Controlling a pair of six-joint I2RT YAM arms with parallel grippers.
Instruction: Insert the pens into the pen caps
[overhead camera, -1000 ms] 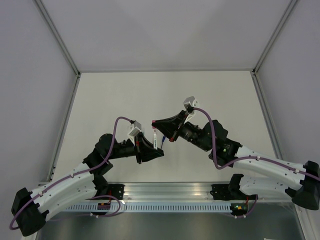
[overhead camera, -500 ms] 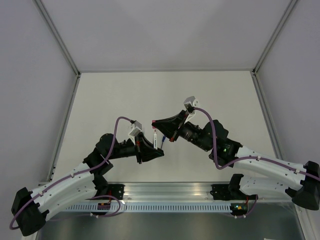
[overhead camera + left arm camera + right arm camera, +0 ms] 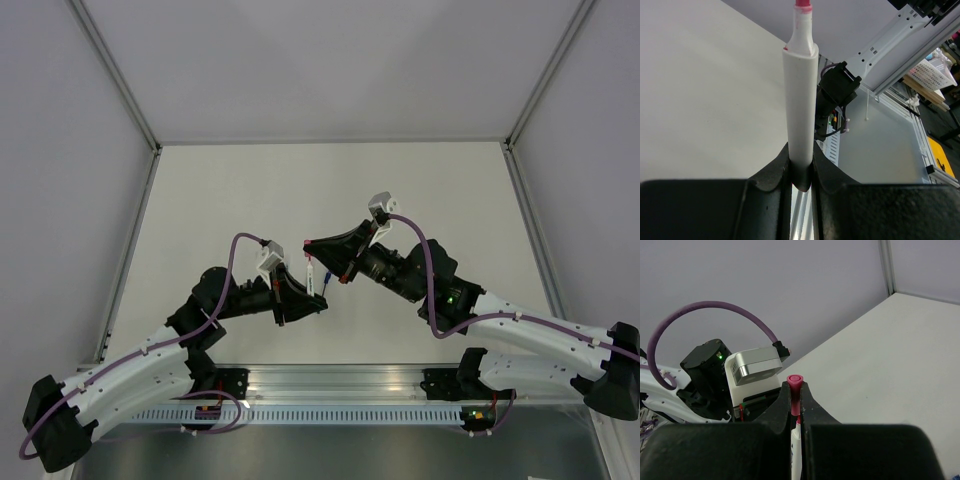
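Both arms rise from the worktop's (image 3: 200, 200) near edge and bend inward, meeting over its middle. The left gripper (image 3: 801, 162) has its fingers (image 3: 772, 177) clamped on the white pen (image 3: 800, 100); the right gripper (image 3: 795, 390), fingers pinched together, grips a red cap (image 3: 794, 379).

We see left claw (image 3: 318, 297) clamped on white pen (image 3: 316, 274), at its near end | right claw (image 3: 311, 246) at pen's far end, pinching red cap (image 3: 305, 243) | pale surface (image 3: 220, 190) under pen

Barely any change; white pen (image 3: 800, 100) edged marginally toward red cap (image 3: 794, 380)
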